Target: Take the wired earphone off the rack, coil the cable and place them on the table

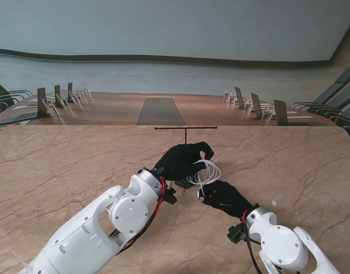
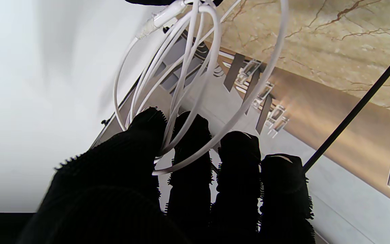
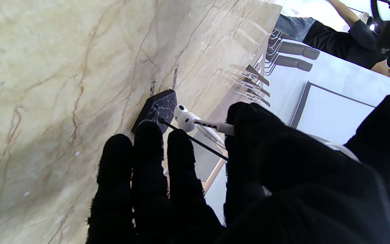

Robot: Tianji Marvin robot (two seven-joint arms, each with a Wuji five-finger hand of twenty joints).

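Observation:
The white earphone cable (image 1: 204, 171) hangs in several loops between my two black-gloved hands, above the marble table (image 1: 61, 165). My left hand (image 1: 183, 161) is shut on the loops, which pass between its fingers (image 2: 147, 135) as a bundle of cable (image 2: 181, 78). My right hand (image 1: 223, 196), nearer to me and to the right, pinches the cable end; an earbud (image 3: 185, 118) and a plug stick out by its thumb (image 3: 249, 122). The thin black rack (image 1: 185, 129) stands just beyond the hands, its dark base (image 3: 157, 108) on the table.
Beyond the table's far edge lies a long conference table (image 1: 158, 108) with rows of name stands and chairs (image 1: 55, 100) on both sides. In the right wrist view a person (image 3: 333, 37) in dark clothes is in the background.

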